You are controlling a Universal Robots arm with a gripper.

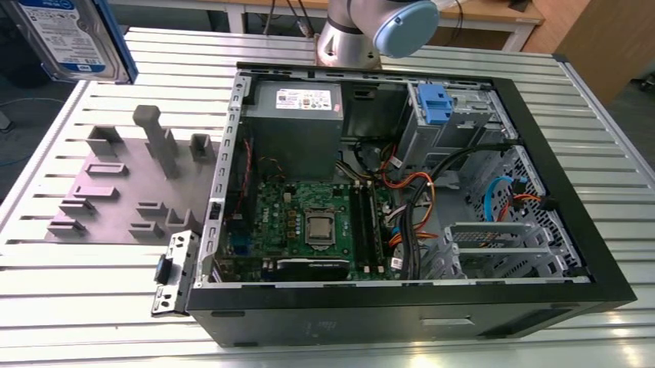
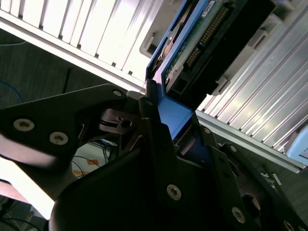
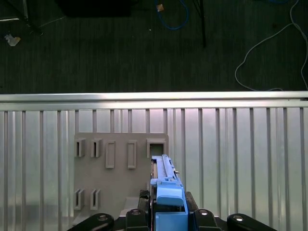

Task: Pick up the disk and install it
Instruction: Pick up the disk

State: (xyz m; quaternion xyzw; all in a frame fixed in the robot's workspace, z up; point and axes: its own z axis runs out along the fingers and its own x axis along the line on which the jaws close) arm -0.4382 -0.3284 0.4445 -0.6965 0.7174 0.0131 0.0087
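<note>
**A:** What do the jaws have?

**B:** They are closed on the disk (image 2: 202,33), clamping its bright blue bracket (image 2: 174,118). In the second wrist view the gripper (image 2: 180,132) has its black fingers (image 2: 154,130) pressed against either side of that bracket. The drive's green circuit board and connector edge stick out beyond the jaws.

**A:** And where is the disk relative to everything else?

**B:** It is up in the air. In the exterior view the disk (image 1: 77,38) hangs at the exterior view's left, label side showing, well apart from the open computer case (image 1: 409,307). In the first wrist view it runs edge-on straight out from the jaws, and the grey fixture plate (image 3: 120,168) lies below them on the slatted aluminium table (image 3: 240,154).

**A:** Is it touching the plate?

**B:** In the exterior view the fixture plate (image 1: 123,192) sits flat on the table, far beneath the jaws, and the disk is clear of it.

**A:** And the case?

**B:** It lies open on its side, well away from the jaws. Inside are a grey power supply (image 1: 297,107), a motherboard (image 1: 307,222) and a drive cage (image 1: 455,115) with a blue latch.
</note>
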